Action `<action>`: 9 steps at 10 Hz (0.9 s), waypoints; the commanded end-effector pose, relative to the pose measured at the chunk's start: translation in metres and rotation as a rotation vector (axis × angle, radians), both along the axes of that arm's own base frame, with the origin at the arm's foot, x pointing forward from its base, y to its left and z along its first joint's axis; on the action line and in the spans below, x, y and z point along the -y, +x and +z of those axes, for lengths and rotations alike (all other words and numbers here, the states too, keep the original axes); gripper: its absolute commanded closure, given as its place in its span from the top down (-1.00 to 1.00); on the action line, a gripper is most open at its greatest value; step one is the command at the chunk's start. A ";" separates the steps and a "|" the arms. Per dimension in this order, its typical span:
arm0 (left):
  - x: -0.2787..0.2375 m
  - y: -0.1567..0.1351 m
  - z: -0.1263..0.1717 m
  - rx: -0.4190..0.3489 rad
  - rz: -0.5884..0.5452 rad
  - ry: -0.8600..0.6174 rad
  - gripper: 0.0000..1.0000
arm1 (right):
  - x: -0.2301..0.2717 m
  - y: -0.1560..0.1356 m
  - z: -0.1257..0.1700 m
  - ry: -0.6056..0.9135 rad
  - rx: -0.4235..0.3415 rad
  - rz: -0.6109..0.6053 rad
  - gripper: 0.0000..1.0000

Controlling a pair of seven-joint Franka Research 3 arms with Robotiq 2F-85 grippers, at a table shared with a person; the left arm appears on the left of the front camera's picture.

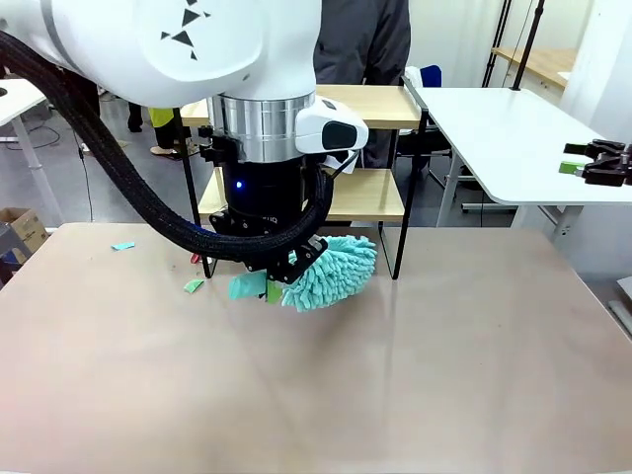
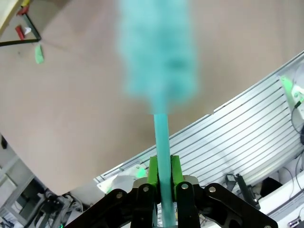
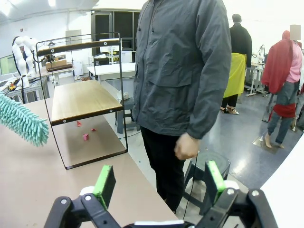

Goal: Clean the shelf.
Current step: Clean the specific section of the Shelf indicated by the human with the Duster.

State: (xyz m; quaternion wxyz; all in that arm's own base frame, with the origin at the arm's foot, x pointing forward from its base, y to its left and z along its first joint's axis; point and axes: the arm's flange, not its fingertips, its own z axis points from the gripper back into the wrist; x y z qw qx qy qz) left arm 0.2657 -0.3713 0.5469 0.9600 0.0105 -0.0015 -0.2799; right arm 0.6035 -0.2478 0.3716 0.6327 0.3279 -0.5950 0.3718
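One duster (image 1: 336, 269), left arm (image 1: 259, 118) low, vertical.

Front view, centre: my duster (image 1: 336, 272) has a shaggy turquoise head. In the left wrist view its handle is the same turquoise, set against the bright green pads (image 2: 153, 173) of my black left gripper (image 2: 164, 167). Behind the duster, the shelf (image 1: 370, 193) has pale wooden boards in a thin black frame. The table (image 1: 444, 375) is plain beige. Left of centre I note a green scrap (image 1: 194, 286) and a turquoise scrap (image 1: 122, 245). Right wrist view: red scraps (image 3: 85, 137) at left; jacket (image 3: 185, 71) dark grey, trousers black; my right gripper (image 3: 160, 181) black with green pads.
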 end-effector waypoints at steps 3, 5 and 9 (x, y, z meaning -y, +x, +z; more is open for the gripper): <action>0.002 -0.002 0.000 0.000 -0.006 0.001 -0.74 | -0.001 0.000 0.003 -0.003 0.004 0.004 1.00; 0.025 0.003 -0.016 0.027 0.103 -0.079 -0.74 | -0.001 0.000 0.003 -0.003 0.004 0.004 1.00; 0.067 0.006 -0.055 0.092 0.236 -0.102 -0.74 | -0.001 0.000 0.003 -0.003 0.004 0.004 1.00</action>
